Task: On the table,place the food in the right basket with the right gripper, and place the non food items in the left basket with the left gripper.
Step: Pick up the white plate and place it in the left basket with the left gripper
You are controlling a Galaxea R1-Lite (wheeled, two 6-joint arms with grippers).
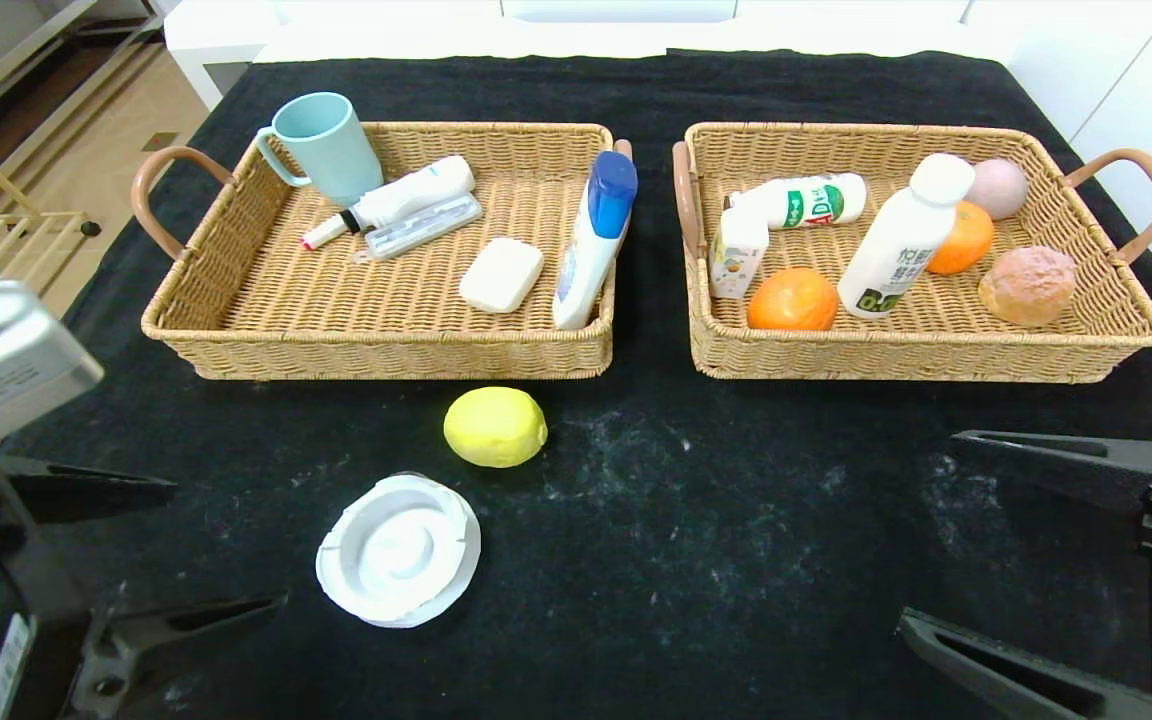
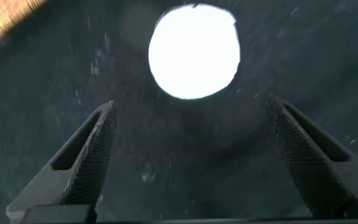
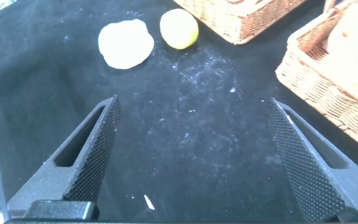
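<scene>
The left hand (image 1: pixel 151 545) hangs low at the near left edge of the bench (image 1: pixel 696 520), its two dark fingers (image 2: pixel 82 162) spread wide with nothing between them. Just ahead of it and a little toward the robot's right lies the white ashtray (image 1: pixel 399 549), flat on the black cloth; in the left wrist view the ashtray sits beyond the fingertips, centred on the gap but not yet inside it. The right hand (image 1: pixel 1021 545) mirrors that pose at the near right edge, fingers splayed and holding nothing, with bare cloth under it.

The sorting looks nearly finished. The left basket (image 1: pixel 376 345), well ahead of the left hand, already holds a mug, a tube, a flat case, a soap bar and a blue-capped bottle. The right basket (image 1: pixel 926 350), ahead of the right hand, carries bottles, a small carton, oranges and round buns. Only two things remain loose: the ashtray and the lemon (image 1: pixel 495 427), which rests just beyond the ashtray, close against the front wall of the left basket and far across from the right hand.

The step in hand seems to be the ashtray pickup. The left hand would need to advance, drop over the rim and close on it; the shallow, smooth rim may slip.
</scene>
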